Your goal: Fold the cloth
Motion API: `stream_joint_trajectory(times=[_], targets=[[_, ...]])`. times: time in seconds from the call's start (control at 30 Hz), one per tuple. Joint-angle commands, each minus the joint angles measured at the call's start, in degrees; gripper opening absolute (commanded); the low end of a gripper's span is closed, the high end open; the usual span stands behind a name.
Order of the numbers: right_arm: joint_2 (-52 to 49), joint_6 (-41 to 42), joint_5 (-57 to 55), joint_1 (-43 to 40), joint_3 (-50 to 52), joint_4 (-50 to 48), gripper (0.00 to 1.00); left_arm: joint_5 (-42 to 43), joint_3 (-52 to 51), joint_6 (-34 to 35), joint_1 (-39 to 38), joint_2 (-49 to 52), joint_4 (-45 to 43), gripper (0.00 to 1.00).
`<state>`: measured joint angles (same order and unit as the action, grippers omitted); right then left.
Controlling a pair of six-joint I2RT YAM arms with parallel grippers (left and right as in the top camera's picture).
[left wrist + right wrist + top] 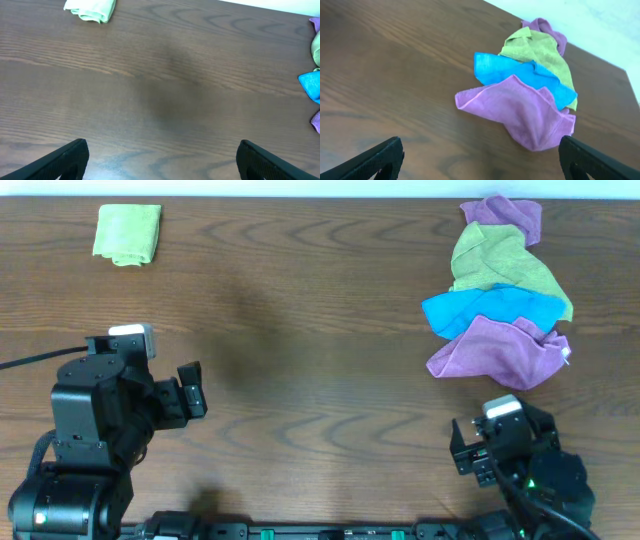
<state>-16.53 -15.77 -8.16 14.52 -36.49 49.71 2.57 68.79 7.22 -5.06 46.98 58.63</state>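
Bright lime-green microfibre cloth (127, 233), a compact bundle, lies well ahead and leftward of left pincer (193, 390); left arm nearer. Left pincer and right pincer (458, 448) both gape, empty.

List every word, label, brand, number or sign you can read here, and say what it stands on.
None can be read.
The lime-green cloth, the pile of purple, green and blue cloths and the table carry no print.
The white patch on the left arm is too blurred to tell whether it bears text.
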Motion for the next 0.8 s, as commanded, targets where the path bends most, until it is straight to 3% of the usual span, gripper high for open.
stream_joint_trajectory(times=[0.0,0.2,0.77], targets=[[2.9,-2.7,-0.9,-0.4,3.4,-1.5,0.99,-0.2,0.0,-0.8,-0.2,-0.1,0.1,0.95],[8.6,-2.7,-0.8,-0.8,11.7,-7.4,0.99,-0.2,0.0,-0.8,-0.2,-0.1,0.1,0.95],[16.2,4.0,-0.4,-3.3,26.4,-10.5,0.99,-0.2,0.0,-0.8,-0.2,-0.1,0.1,0.96]])
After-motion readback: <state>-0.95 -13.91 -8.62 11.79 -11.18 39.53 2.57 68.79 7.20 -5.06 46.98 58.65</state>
